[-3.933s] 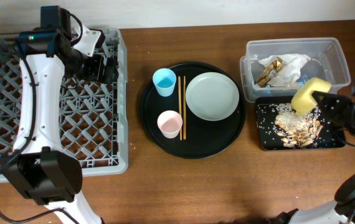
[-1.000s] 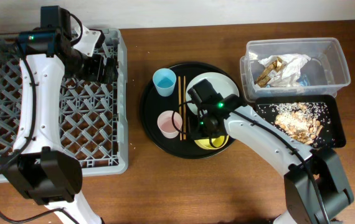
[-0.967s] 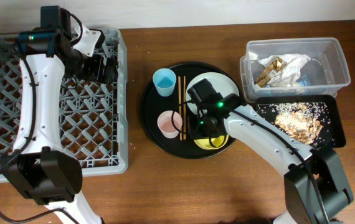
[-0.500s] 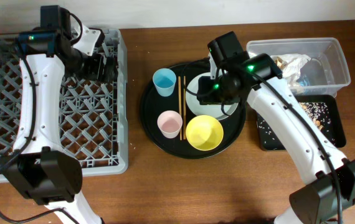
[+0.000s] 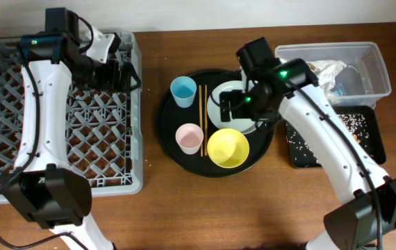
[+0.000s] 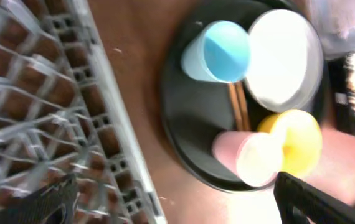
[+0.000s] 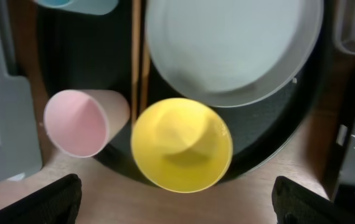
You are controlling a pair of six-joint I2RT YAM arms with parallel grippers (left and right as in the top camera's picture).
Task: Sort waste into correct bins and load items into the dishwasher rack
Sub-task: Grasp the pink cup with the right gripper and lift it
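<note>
Right gripper [image 7: 177, 202], jaws wide and empty, hangs over the plate [image 7: 227, 50]; the yellow bowl [image 7: 182, 144] sits just nearer the front edge of the bench [image 5: 205, 215].

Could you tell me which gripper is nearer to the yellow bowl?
Right. The right gripper hangs over the plate beside the yellow bowl; the left gripper is away over the dishwasher rack.

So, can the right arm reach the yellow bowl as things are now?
Probably yes. The yellow bowl sits upright and empty on the round black tray, close by the open right gripper. Nothing lies over it; only the pink cup, the chopsticks and the plate are close beside it.
</note>
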